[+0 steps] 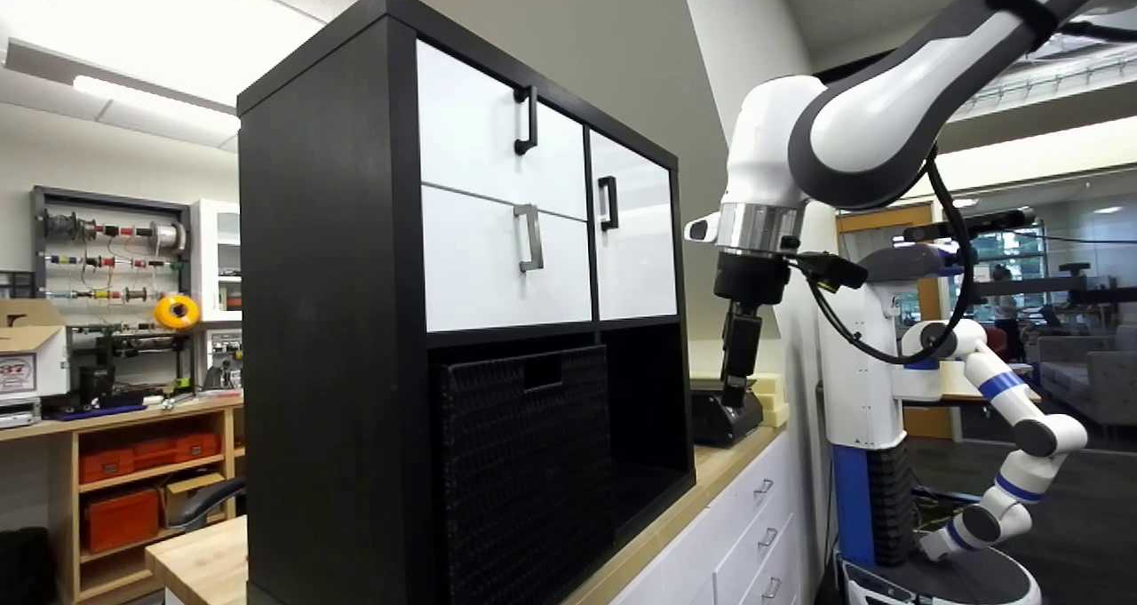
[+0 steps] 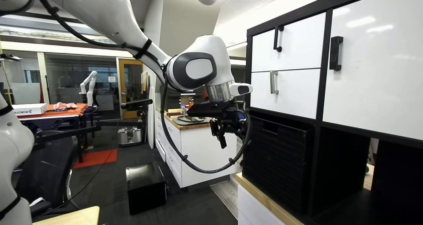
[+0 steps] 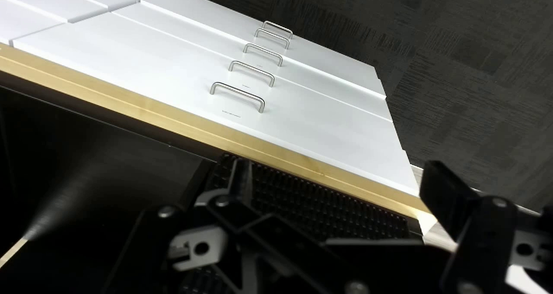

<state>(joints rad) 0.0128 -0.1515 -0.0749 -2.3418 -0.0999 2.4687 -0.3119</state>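
My gripper [image 1: 736, 394] points downward in front of a black cabinet [image 1: 315, 276], with no contact visible. In the wrist view the gripper [image 3: 339, 181] stands open, its fingers wide apart and nothing between them. Behind that gap shows a black woven basket [image 3: 311, 199], which sits in the cabinet's lower left compartment, as in both exterior views. Above the basket are two white drawers: the upper has a black handle [image 2: 277, 39], the lower a grey handle [image 2: 273, 83]. A white door [image 2: 380, 66] with a dark handle [image 2: 335, 53] is to their right.
The cabinet rests on a wooden countertop [image 3: 129, 106] over white drawers with metal handles [image 3: 237, 96]. Below the cabinet door is a dark open compartment [image 1: 653, 409]. A thick cable [image 2: 195, 167] loops beneath the wrist. A black box [image 2: 147, 188] stands on the floor.
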